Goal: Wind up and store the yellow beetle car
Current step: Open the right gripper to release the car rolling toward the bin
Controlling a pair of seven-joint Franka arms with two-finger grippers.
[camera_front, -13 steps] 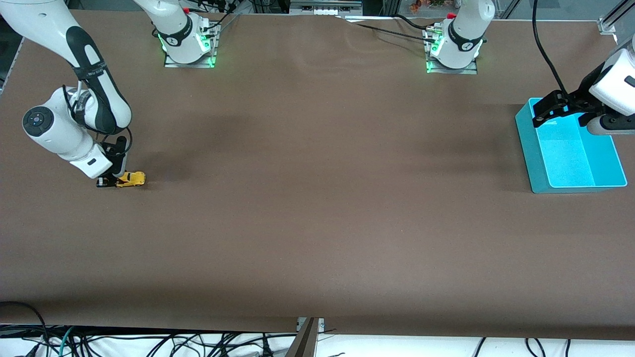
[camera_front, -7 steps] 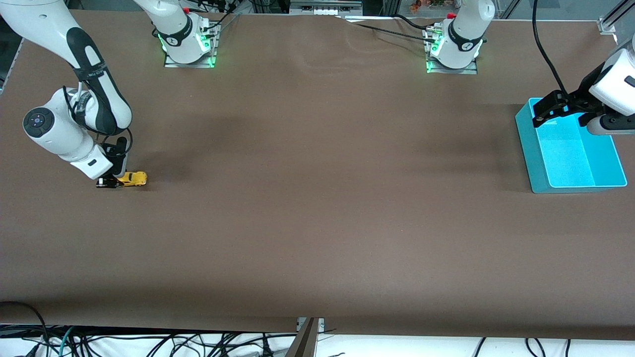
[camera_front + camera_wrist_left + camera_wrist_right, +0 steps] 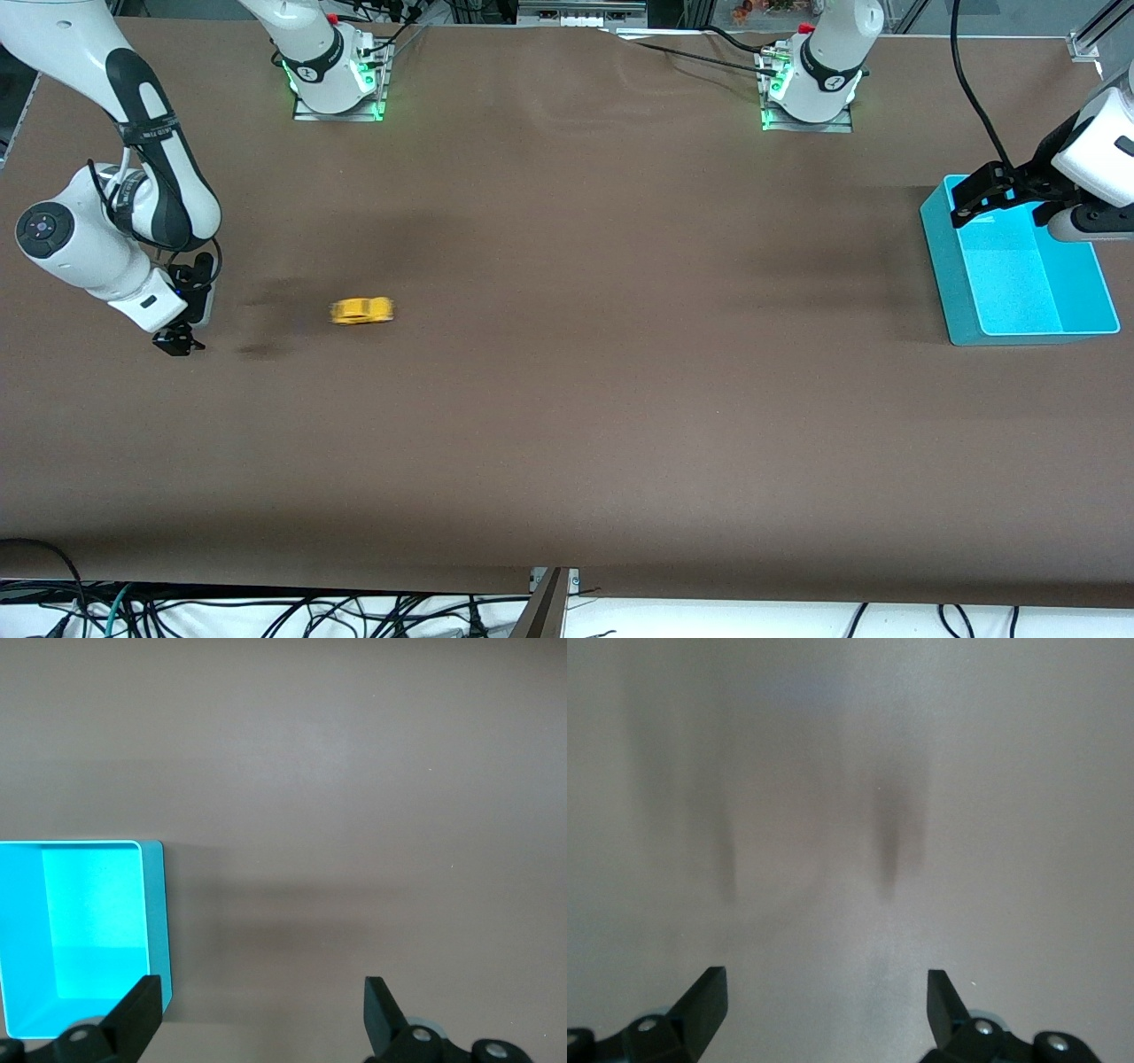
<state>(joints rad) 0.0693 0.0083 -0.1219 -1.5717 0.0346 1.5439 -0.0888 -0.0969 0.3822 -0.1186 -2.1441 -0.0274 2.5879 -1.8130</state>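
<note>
The yellow beetle car (image 3: 361,311) is on the brown table, blurred, apart from my right gripper and toward the left arm's end from it. My right gripper (image 3: 177,341) is open and empty just above the table at the right arm's end; in the right wrist view (image 3: 826,1003) only bare table shows between its fingers. The teal bin (image 3: 961,266) stands at the left arm's end and is empty. My left gripper (image 3: 974,197) is open and empty over the bin's corner; the left wrist view (image 3: 263,1014) shows the bin (image 3: 158,930) beside one finger.
The two arm bases (image 3: 337,75) (image 3: 808,84) stand along the table edge farthest from the front camera. Cables hang below the table's front edge (image 3: 549,585).
My right gripper has opened and let go of the yellow car. The car has rolled away toward the left arm's end. The right gripper has drawn back slightly. The left arm has not moved.
</note>
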